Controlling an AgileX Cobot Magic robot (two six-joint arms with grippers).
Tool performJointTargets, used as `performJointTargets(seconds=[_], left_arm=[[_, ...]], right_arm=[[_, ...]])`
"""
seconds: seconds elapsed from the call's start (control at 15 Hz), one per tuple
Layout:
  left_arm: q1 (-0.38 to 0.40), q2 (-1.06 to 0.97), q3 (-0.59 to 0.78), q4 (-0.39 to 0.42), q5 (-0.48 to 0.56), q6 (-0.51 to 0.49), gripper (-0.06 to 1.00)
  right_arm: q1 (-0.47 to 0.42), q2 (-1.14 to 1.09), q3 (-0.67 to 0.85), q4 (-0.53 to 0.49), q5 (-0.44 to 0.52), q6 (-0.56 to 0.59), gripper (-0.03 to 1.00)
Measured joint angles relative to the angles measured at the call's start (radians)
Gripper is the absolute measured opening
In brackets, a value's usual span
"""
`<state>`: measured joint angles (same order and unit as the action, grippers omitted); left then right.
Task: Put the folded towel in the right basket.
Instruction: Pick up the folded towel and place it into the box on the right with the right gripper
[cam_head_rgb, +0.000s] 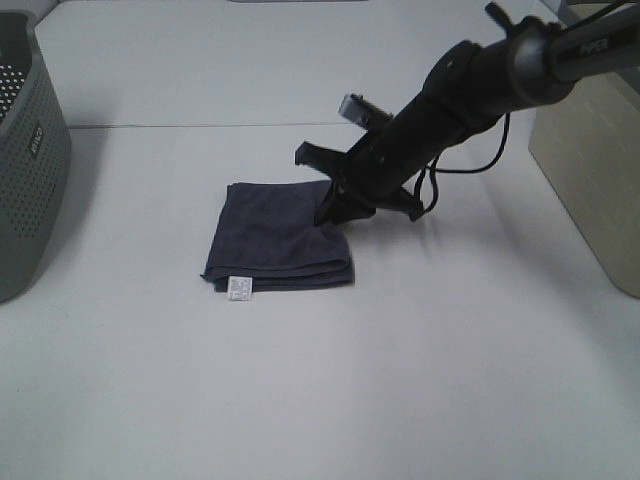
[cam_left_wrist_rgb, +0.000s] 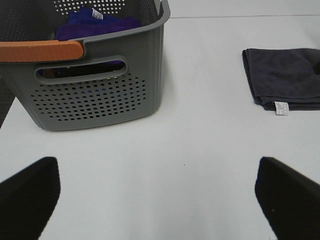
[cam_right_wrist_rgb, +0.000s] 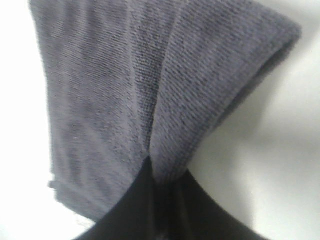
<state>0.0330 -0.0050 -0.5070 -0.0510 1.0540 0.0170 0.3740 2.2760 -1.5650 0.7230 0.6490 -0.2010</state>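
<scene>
**Ana:** Where is the folded towel?

**Ben:** It lies flat on the white counter, about in the middle. It is dark gray. A small white tag sticks out at its near edge.

**Ana:** What is the right hand doing?

**Ben:** It is down on the far right corner of the towel. Its two fingers are squeezed together, with a fold of the cloth pinched between them. The right wrist camera shows it best. There the cloth bunches up into the black fingers.

**Ana:** And the left hand?

**Ben:** Its two black fingers are wide apart. It holds nothing and hangs over the counter.

**Ana:** Where is the right basket?

**Ben:** At the right edge of the counter, well apart from the towel. It is tan, and only part of it shows.

**Ana:** Is there another basket?

**Ben:** Yes, a gray basket with little holes, on the left side. It has an orange handle, and a blue cloth lies inside.
</scene>
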Motion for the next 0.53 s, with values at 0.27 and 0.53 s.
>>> performJointTargets(seconds=[0.27,0.53], left_arm=[[0.0,0.0,0.0,0.0,0.0,0.0,0.99],[0.0,0.0,0.0,0.0,0.0,0.001,0.99]], right_arm=[[-0.084,-0.202,0.0,-0.041,0.016,-0.001,0.04],[-0.277,-0.417,-0.082,-0.111,0.101,-0.001,0.04]])
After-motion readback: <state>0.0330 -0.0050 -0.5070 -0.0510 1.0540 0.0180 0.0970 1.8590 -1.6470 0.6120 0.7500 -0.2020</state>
